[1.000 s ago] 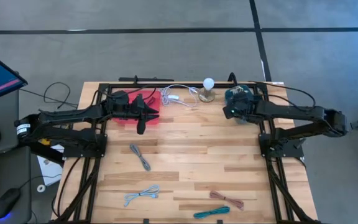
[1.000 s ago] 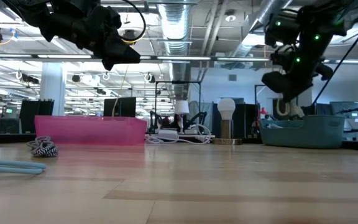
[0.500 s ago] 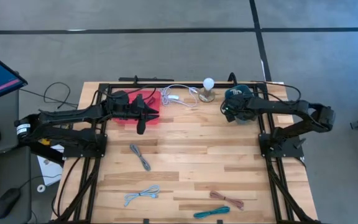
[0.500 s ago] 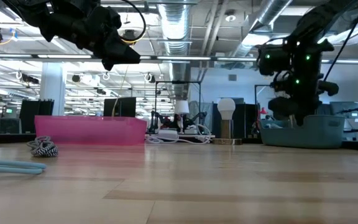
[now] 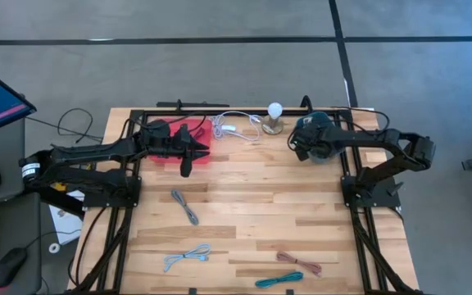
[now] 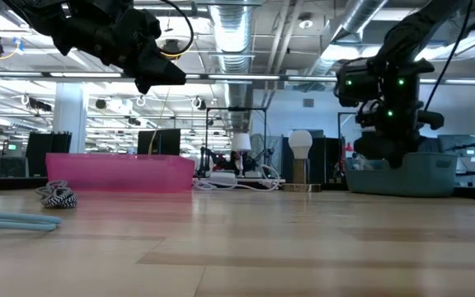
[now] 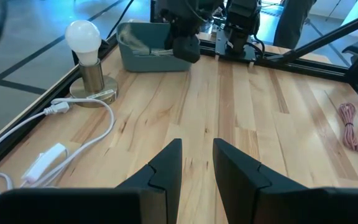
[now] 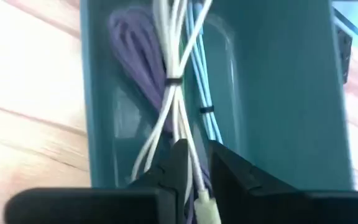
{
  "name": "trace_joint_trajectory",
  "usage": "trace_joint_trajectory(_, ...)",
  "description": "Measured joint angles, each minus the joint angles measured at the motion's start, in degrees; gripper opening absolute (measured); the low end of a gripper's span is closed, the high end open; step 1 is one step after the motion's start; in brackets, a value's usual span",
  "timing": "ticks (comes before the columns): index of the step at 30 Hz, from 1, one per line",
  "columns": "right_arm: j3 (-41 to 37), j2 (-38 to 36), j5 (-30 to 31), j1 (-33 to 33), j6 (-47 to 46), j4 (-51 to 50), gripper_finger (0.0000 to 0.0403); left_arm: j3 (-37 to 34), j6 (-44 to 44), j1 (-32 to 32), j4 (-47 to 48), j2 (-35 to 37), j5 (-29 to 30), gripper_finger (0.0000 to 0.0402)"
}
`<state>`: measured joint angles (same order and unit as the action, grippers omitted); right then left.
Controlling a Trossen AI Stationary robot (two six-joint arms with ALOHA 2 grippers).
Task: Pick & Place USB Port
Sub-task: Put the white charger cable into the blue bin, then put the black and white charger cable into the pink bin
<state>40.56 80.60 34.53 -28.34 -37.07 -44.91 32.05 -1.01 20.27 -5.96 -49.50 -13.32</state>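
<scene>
Right gripper down inside the teal bin near the tabletop's far right corner, hanging right over the cable bundles. In the right wrist view: a white cable cinched with a dark tie, a purple cable coiled beside it, a light blue cable on the other side. White cable running straight down between the two fingers, a narrow gap between them and the strand in that gap. Can't tell if actually pinching it or just straddling it, honestly. Pale plug end of the white one poking out just past the fingertips.

Left gripper parked up in the air over the pink bin along the far edge, left of centre. Fingers slightly apart, nothing between them, just bare wood beyond.

Rest of the tabletop: lamp with a round bulb at the far edge between the two bins, white cord with inline switch trailing from it toward the pink bin. Black-and-white braided cable left of middle, grey-blue cable nearer the front edge, a brownish-pink cable and a teal cable by the front right corner.
</scene>
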Motion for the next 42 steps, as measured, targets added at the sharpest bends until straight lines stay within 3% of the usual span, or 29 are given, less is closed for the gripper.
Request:
trace_joint_trajectory(11,9.77,-0.64,-1.51,3.59,5.16,-5.03,0.0091,0.00,-0.02,0.00,0.00,0.00,0.00,0.0090)
trace_joint_trajectory(21,11.23,-9.97,-3.03,19.15,23.29,17.01,0.0054,0.00,-3.20,-0.67,0.04,0.32,0.15,0.0090)
trace_joint_trajectory(27,11.21,-14.63,-3.59,28.03,32.53,22.62,0.0041,-0.02,-7.99,-3.84,1.60,3.23,0.04,0.0090)
trace_joint_trajectory(36,11.20,-15.72,-4.62,34.01,33.12,23.91,0.0025,-0.02,-8.94,-8.39,17.72,14.21,1.14,0.0090)
trace_joint_trajectory(42,6.12,-16.20,-4.64,34.36,33.90,35.52,0.0014,-0.02,-4.08,-13.32,25.39,19.94,2.56,0.0090)
